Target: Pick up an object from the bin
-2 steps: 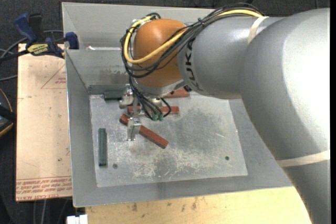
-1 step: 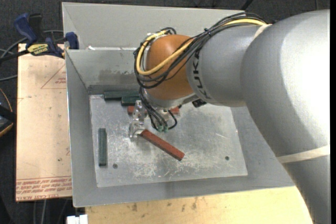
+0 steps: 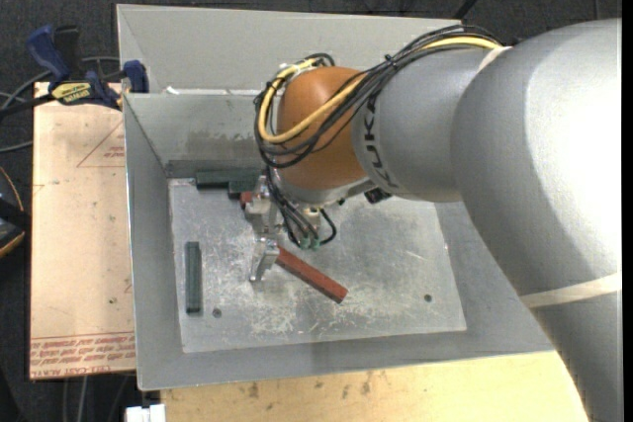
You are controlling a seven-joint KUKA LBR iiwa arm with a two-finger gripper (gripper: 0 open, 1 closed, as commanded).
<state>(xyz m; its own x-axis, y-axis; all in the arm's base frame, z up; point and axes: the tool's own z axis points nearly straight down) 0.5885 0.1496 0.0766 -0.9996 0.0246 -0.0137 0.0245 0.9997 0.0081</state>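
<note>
Gripper (image 3: pixel 261 264), open or closed I cannot tell, low beside a flat red-brown bar's (image 3: pixel 315 275) end; best centred across it before squeezing.

On the floor of the grey metal bin (image 3: pixel 148 212), the red flat stick (image 3: pixel 312 274) lies mid-frame, slanting down to the right, just right of the gripper (image 3: pixel 261 266). The dark narrow bar (image 3: pixel 192 278) lies far left, and the dark oblong block (image 3: pixel 223 181) upper left.

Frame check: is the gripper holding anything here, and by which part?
Cannot be told. The gripper is low by the left end of the red bar lying on the bin floor; no grip on it shows.
</note>
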